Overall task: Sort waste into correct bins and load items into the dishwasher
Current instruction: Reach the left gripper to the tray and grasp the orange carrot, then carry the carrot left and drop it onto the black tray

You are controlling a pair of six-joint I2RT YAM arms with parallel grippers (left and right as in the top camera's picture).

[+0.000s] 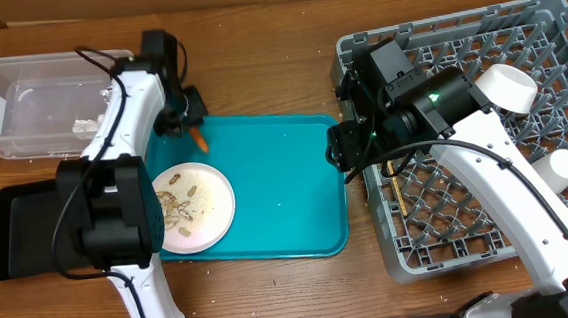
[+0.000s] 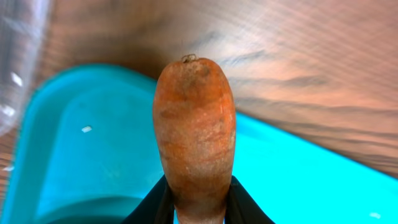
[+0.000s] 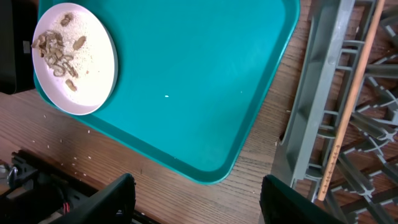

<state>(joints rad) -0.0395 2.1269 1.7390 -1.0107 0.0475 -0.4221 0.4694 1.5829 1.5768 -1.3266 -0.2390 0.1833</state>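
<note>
1. Gripping one small orange carrot (image 2: 194, 137) between closed fingers, the left claw (image 2: 198, 205) is hanging over the teal tray's (image 1: 286, 189) far-left corner.
2. One clear tub (image 1: 30, 107) is sitting just left of that claw, and one black tray (image 1: 19, 233) is lying in front of it to the left.
3. One plate (image 1: 217, 199) bearing beige shell scraps (image 1: 175, 205) is resting on the teal tray in front of that claw.
4. The right claw (image 3: 199, 199) is hovering open and empty over the worktop (image 3: 267, 155) strip between the teal tray and the grey rack (image 1: 555, 20).
5. Right of it, the rack is holding one bowl (image 1: 505, 88), one cup (image 1: 565, 164) and one visible chopstick (image 3: 348, 106).
</note>
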